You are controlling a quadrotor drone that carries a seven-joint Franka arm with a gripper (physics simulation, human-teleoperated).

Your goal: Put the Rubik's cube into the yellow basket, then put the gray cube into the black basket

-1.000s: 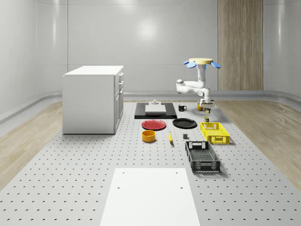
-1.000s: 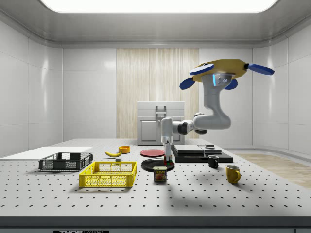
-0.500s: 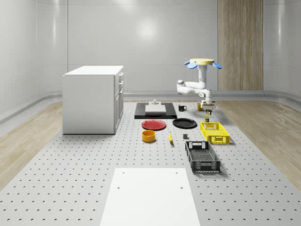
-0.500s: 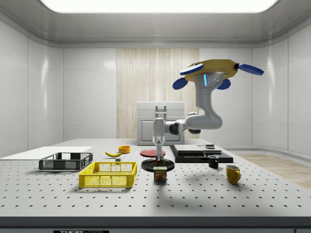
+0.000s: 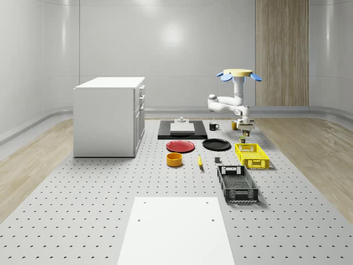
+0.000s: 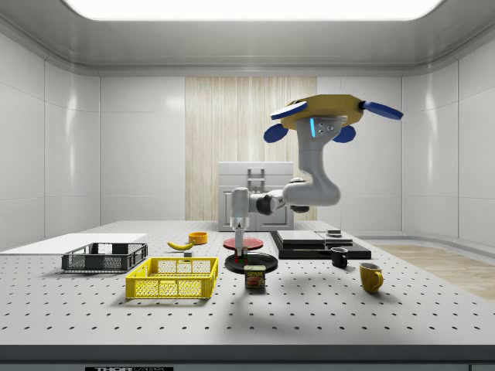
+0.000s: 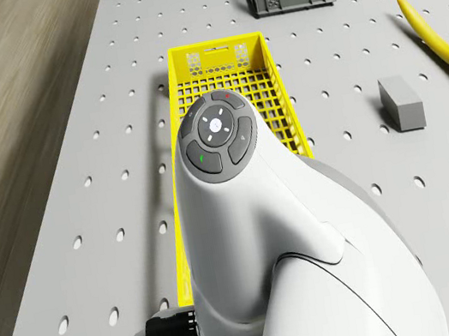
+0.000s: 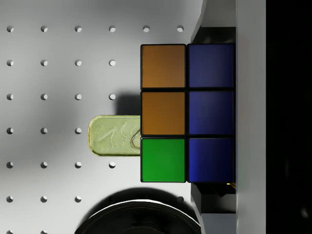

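The Rubik's cube (image 8: pixel 187 113), showing orange, green and blue tiles, hangs above the table with my gripper (image 6: pixel 240 246) shut on it. In the whole-scene view the gripper (image 5: pixel 246 128) is just behind the far end of the yellow basket (image 5: pixel 251 155). The cube (image 6: pixel 242 252) hangs between the basket (image 6: pixel 174 278) and a tin can (image 6: pixel 255 276). The drone (image 6: pixel 321 117) hovers high over the table's back right part. The gray cube (image 7: pixel 402 102) lies on the table beside the yellow basket (image 7: pixel 180 63). Farther forward stands the black basket (image 5: pixel 237 183).
Under the held cube lie the tin can (image 8: pixel 114 135) and the black plate's rim (image 8: pixel 141 219). A red plate (image 5: pixel 180 146), an orange bowl (image 5: pixel 174 159), a banana (image 7: pixel 436 35), two mugs (image 6: pixel 371 276) and a white cabinet (image 5: pixel 109 116) also stand on the table.
The drone, arm and held Rubik's cube have moved towards the side view's left, from over the can towards the yellow basket. The gripper stays shut on the cube.
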